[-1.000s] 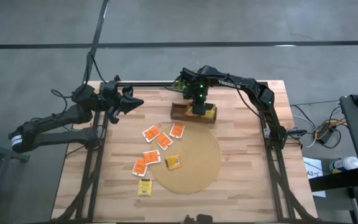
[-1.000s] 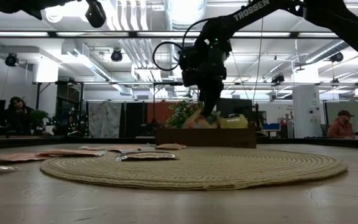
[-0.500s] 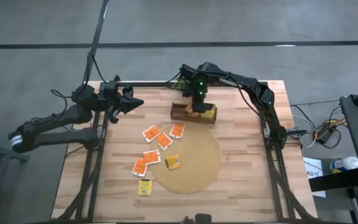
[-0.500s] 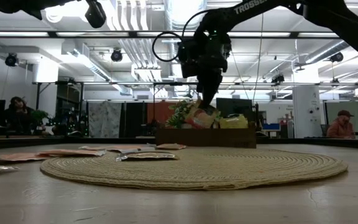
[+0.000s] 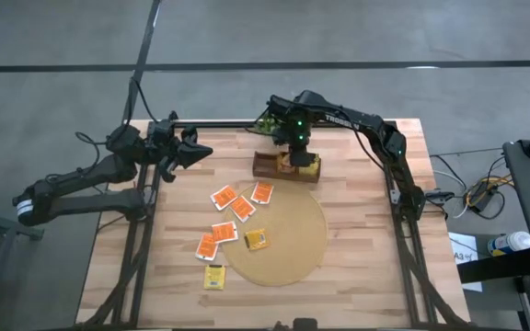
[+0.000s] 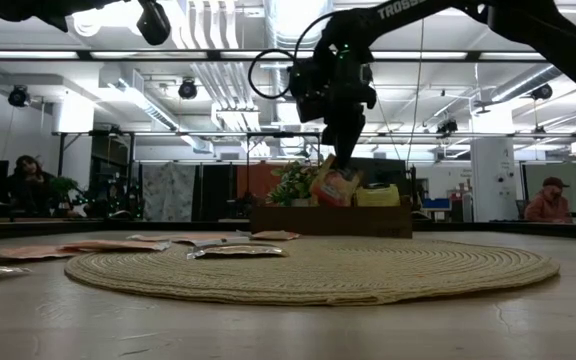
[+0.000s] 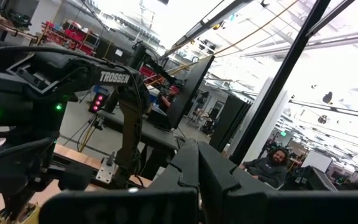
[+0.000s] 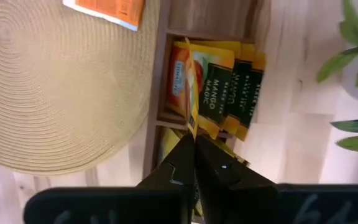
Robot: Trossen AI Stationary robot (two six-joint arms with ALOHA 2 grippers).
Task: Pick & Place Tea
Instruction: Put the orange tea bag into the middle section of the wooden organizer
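Note:
My right gripper [image 6: 346, 160] [image 8: 193, 146] hovers over the low wooden box [image 5: 270, 166] [image 6: 268, 220] at the far side of the round tan mat [image 5: 288, 241] and is shut on a yellow-orange tea packet [image 6: 333, 186]. Further yellow packets with dark labels [image 8: 229, 93] stand upright in the box. Several orange-red packets [image 5: 224, 196] and two yellow ones [image 5: 257, 239] lie flat on the table and on the mat's left edge. My left gripper [image 5: 194, 152] [image 7: 197, 171] is shut and raised over the table's far left corner, touching nothing. My right gripper pinches the yellow-orange packet by its upper edge [image 8: 190, 124] between both fingers, coming from above and pointing down. The packet hangs upright below the fingers [image 6: 348, 150], its lower edge [image 6: 332, 204] at about the height of the box's rim.
A small green plant [image 5: 267, 122] [image 8: 353, 62] stands just beyond the box at the far edge. Black frame rails [image 5: 145, 230] run along the table's left and right sides. Bare wood [image 5: 366, 257] lies to the right of the mat.
My right gripper has risen a little above the box and stayed shut. The packet in its hold has come up with it, from low among the other packets to hanging near the rim.

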